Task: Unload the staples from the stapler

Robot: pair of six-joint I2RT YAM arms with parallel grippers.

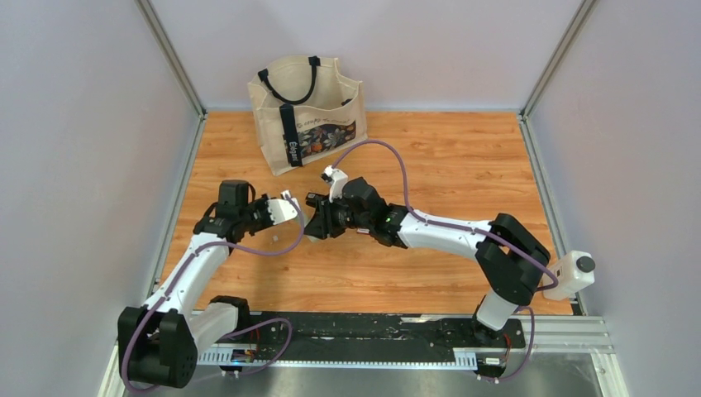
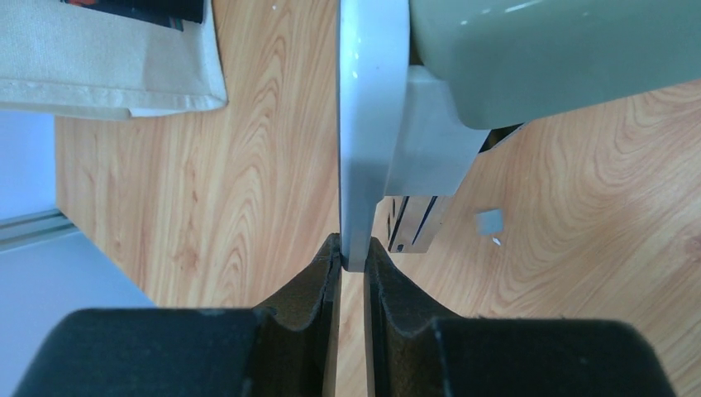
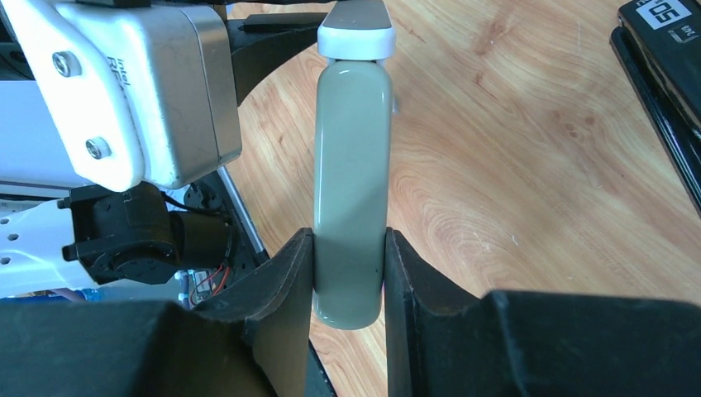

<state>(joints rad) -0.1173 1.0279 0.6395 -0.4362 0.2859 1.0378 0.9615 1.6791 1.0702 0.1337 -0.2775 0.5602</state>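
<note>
Both arms bend inward until left pincer (image 2: 351, 252) and right pincer (image 3: 349, 265) nearly meet, each clamped tight

The bag (image 1: 307, 112) stands at the far edge of the table (image 1: 463, 157), left of centre, just beyond the wrists. The left gripper (image 2: 354, 252) and right gripper (image 3: 349, 248) clamp the stapler (image 3: 351, 165) over the left-centre, barring passage between them. The right arm (image 1: 446, 227) spans the middle diagonally. Bare wood lies free at far right and along the near strip. Walls (image 1: 83, 124) close three sides.
</note>
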